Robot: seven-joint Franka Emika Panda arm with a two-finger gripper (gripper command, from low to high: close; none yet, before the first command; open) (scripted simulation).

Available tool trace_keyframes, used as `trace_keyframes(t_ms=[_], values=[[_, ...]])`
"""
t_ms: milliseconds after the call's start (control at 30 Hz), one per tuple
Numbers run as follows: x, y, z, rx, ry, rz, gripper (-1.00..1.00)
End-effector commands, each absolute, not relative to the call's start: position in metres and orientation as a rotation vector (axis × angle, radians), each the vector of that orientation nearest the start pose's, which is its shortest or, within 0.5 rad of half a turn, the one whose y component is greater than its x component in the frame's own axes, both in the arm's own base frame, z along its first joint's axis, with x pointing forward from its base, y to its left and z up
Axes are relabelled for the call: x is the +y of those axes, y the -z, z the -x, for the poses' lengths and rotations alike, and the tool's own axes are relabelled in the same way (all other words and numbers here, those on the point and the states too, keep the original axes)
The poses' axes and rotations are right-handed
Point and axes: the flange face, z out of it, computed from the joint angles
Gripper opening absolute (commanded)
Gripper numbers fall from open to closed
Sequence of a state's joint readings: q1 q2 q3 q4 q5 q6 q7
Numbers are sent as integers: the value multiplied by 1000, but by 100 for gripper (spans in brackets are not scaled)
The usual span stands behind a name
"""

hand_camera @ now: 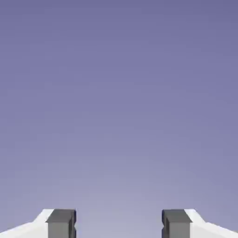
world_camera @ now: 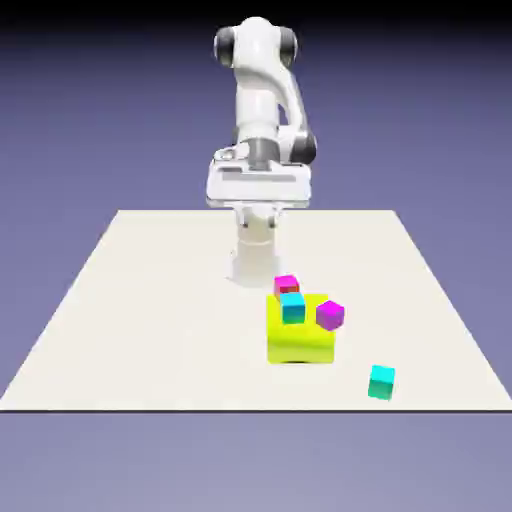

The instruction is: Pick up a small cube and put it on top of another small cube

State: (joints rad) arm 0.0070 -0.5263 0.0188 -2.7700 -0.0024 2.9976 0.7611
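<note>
White arm (world_camera: pixel 262 90) raised at the table's (world_camera: pixel 130 330) far edge, well apart from every block. Hand (hand_camera: pixel 119 225) open and empty: two grey fingertips (hand_camera: pixel 60 223) wide apart, nothing but blue-violet backdrop between them.

Left to right in the exterior view: big yellow block (world_camera: pixel 298 340) near the middle, carrying a cyan cube (world_camera: pixel 293 307) on top; magenta cube (world_camera: pixel 287 284) just behind it; purple cube (world_camera: pixel 330 314), tilted, at the yellow block's upper right corner. Farther right and nearer the front edge, well apart from the cluster, the turquoise-green cube (world_camera: pixel 381 382), alone on bare table.

Probably light and rigid, with flat, smooth faces; no give under the pads, so little to crush but some risk of slipping or twisting if pinched off-centre. Best taken from above, across two opposite side faces, fingers squared to them and centred. Plenty of clearance on all sides for the descent.
</note>
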Motion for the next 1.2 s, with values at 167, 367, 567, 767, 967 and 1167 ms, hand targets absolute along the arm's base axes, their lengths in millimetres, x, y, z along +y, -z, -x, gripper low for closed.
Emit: trace_keyframes(t_ms=[167,367,567,767,967,1167], values=[[45,-430,-459,1043,724,2646,0],[85,-393,-509,1123,437,2748,0],[127,-348,-548,1203,132,2815,0],[168,-301,-575,1280,-185,2845,0],[203,-256,-594,1354,-513,2836,0],[228,-214,-605,1422,-849,2786,0]])
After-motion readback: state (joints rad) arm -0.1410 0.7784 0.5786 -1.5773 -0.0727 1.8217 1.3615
